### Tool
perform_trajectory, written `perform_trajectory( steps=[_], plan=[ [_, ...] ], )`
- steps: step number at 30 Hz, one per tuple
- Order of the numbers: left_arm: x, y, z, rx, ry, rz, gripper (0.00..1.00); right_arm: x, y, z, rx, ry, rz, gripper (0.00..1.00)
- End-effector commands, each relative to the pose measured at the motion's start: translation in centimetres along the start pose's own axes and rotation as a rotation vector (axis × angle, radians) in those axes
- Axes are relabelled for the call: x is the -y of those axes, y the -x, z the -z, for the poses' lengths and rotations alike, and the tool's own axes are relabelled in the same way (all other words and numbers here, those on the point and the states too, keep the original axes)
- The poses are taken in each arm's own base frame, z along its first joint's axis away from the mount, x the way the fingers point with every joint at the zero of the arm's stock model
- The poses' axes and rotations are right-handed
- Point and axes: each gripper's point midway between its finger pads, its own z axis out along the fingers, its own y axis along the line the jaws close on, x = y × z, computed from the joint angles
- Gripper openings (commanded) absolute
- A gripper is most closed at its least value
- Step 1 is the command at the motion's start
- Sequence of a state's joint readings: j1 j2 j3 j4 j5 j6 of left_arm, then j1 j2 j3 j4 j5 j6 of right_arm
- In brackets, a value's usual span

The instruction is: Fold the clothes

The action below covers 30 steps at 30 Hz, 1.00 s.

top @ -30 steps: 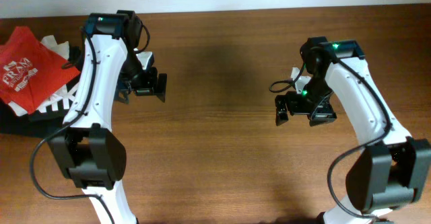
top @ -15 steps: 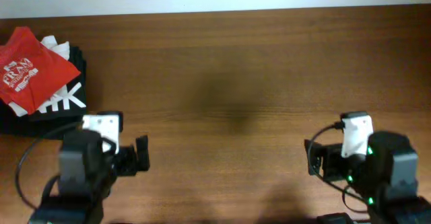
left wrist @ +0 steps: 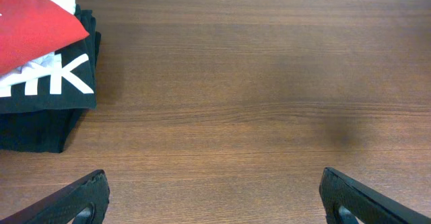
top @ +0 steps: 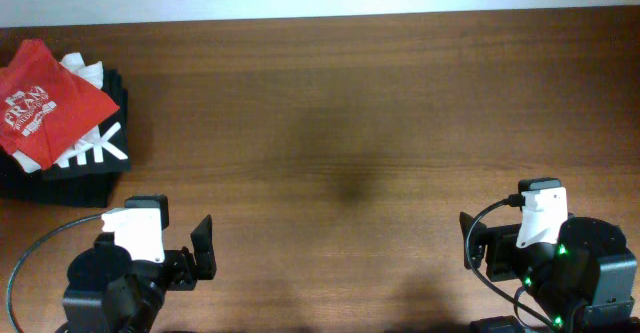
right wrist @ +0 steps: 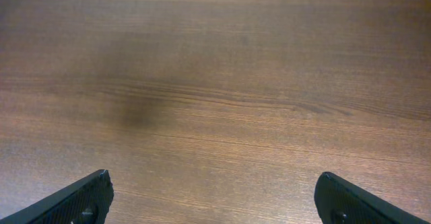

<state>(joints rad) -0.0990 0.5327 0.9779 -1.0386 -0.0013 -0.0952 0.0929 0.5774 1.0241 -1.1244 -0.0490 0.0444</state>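
Observation:
The red-orange T-shirt [top: 42, 113] lies folded, white lettering up, on top of a stack at the table's far left edge. It also shows at the top left of the left wrist view [left wrist: 34, 25]. My left gripper [top: 196, 257] is open and empty, low at the table's near edge, well below and right of the shirt; its fingers frame bare wood in the left wrist view [left wrist: 212, 187]. My right gripper [top: 472, 250] is open and empty at the near right edge, over bare wood in the right wrist view [right wrist: 212, 187].
Under the shirt lie a white garment [top: 85, 71] and a black folded garment with white letters [top: 100, 151], also seen in the left wrist view [left wrist: 50, 89]. The brown wooden table [top: 340, 123] spreads between the stack and the arms.
Both arms have pulled back from the middle of the table to its near edge. The shirt and the stack have not moved.

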Motion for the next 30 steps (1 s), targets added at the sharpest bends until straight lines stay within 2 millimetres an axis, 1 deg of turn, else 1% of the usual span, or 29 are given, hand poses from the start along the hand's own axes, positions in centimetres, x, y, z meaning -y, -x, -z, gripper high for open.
perform_trajectory(
  steps=[1,3,5,7,9,12,16,18,20,21,24,30],
  plan=[
    [-0.2,-0.2,-0.2,-0.006,0.008,0.007,0.99,0.4,-0.2,0.6,0.035,-0.021,0.01,0.99],
    [-0.2,-0.2,-0.2,-0.006,0.008,0.007,0.99,0.4,-0.2,0.7,0.115,-0.02,0.013,0.99],
    [-0.2,-0.2,-0.2,-0.006,0.008,0.007,0.99,0.5,-0.8,-0.3,0.22,-0.015,0.021,0.99],
    [-0.2,-0.2,-0.2,-0.006,0.008,0.007,0.99,0.5,-1.6,-2.0,0.35,-0.006,0.027,0.99],
    [-0.2,-0.2,-0.2,-0.006,0.008,0.007,0.99,0.6,-2.0,-3.5,0.454,-0.002,0.031,0.99],
    [-0.2,-0.2,-0.2,-0.006,0.008,0.007,0.99,0.7,-1.6,-6.0,0.587,0.002,0.037,0.99],
    [-0.2,-0.2,-0.2,-0.006,0.008,0.007,0.99,1.0,-1.0,-7.9,0.717,-0.005,0.043,0.99],
    [-0.2,-0.2,-0.2,-0.006,0.008,0.007,0.99,1.1,-1.8,-9.2,0.723,-0.014,0.069,0.99],
    [-0.2,-0.2,-0.2,-0.006,0.008,0.007,0.99,1.1,-2.5,-9.9,0.702,-0.022,0.088,0.99],
    [-0.2,-0.2,-0.2,-0.006,0.008,0.007,0.99,1.2,-3.0,-10.3,0.679,-0.041,0.141,0.99],
    [-0.2,-0.2,-0.2,-0.006,0.008,0.007,0.99,1.2,-4.5,-11.4,0.6,-0.039,0.163,0.99],
    [-0.2,-0.3,-0.2,-0.007,0.008,0.007,0.99,1.4,-4.5,-11.4,0.6,-0.056,0.177,0.99]
  ],
)
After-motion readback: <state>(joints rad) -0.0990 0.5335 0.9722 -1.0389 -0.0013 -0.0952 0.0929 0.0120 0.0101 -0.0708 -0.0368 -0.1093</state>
